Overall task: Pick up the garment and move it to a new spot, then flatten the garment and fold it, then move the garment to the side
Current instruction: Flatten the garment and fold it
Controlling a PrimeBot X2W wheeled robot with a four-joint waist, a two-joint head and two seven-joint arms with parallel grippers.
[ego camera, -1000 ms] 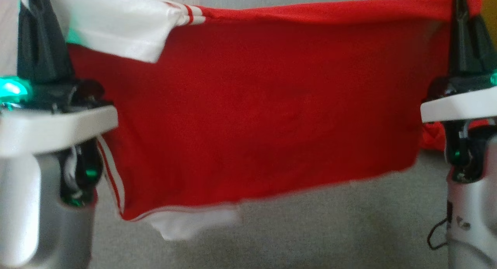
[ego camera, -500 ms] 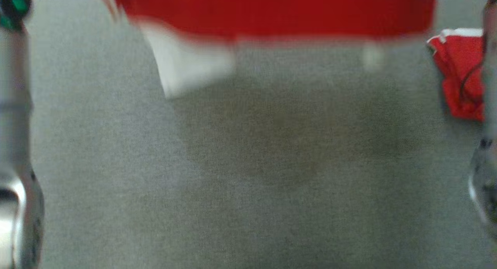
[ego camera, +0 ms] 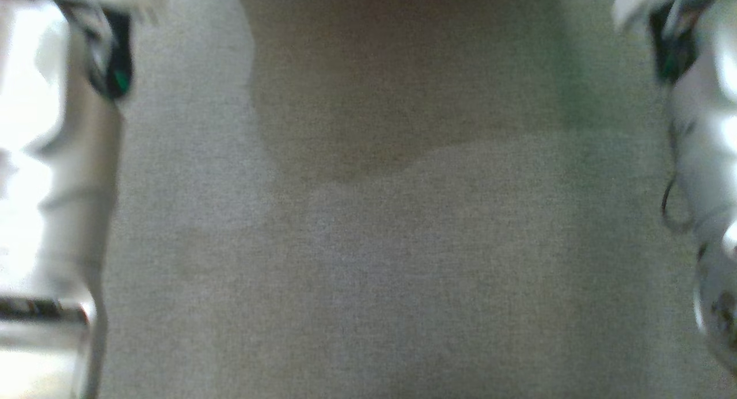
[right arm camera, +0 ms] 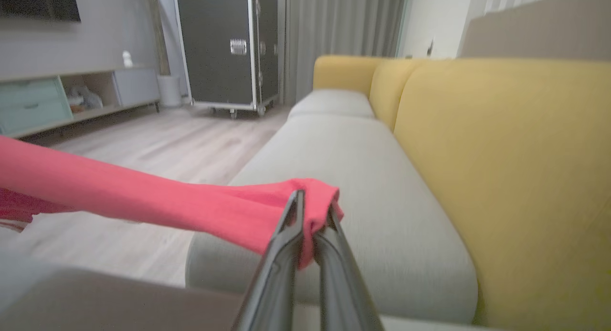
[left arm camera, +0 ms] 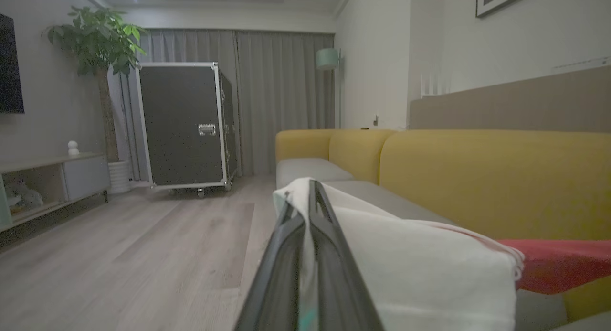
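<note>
A yellow-backed sofa [right arm camera: 501,178] with grey seats, pale wood floor [left arm camera: 143,250], grey curtains [left arm camera: 281,97], black flight case [left arm camera: 184,123].

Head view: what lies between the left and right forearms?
Bare grey cushion fabric, with a dark shadow across its upper part. This shows in the head view, between the left forearm and the right forearm.

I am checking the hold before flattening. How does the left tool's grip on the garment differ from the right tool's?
The left tool pinches a white part of the garment; the right tool pinches a red part. Fabric hangs in a broad sheet beside the left tool, but stretches taut from the right tool. Both are shut on it.
</note>
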